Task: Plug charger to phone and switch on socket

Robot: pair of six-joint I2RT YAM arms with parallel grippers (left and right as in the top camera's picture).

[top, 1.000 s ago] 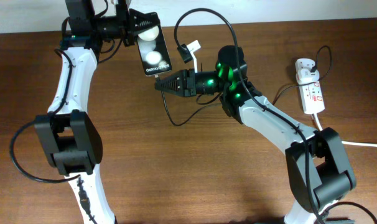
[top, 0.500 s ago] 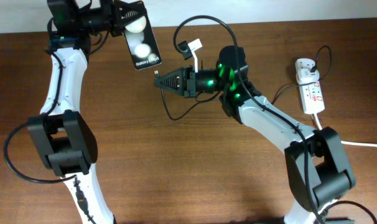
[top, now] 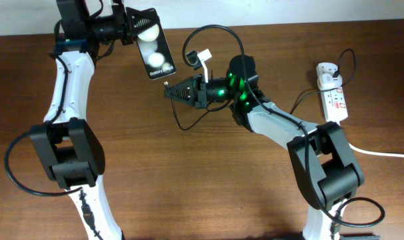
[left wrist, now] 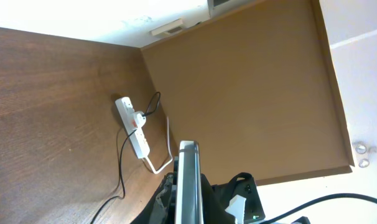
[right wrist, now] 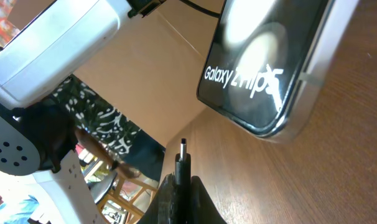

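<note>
My left gripper is shut on the black phone and holds it above the table at the back, lettered end toward the right arm. In the left wrist view the phone shows edge-on between the fingers. My right gripper is shut on the charger plug, its metal tip pointing at the phone's lower end with a small gap. In the right wrist view the plug stands just below and left of the phone's lettered end. The white socket lies at the far right.
The charger's thin black cable passes under the right arm and runs on toward the socket, also seen in the left wrist view. A thick white cord leaves the socket toward the right edge. A white bracket sits on the right gripper.
The left arm first swung the phone left and back, then brought it slightly right and down toward the plug. The right gripper with the plug shifted only a little.
</note>
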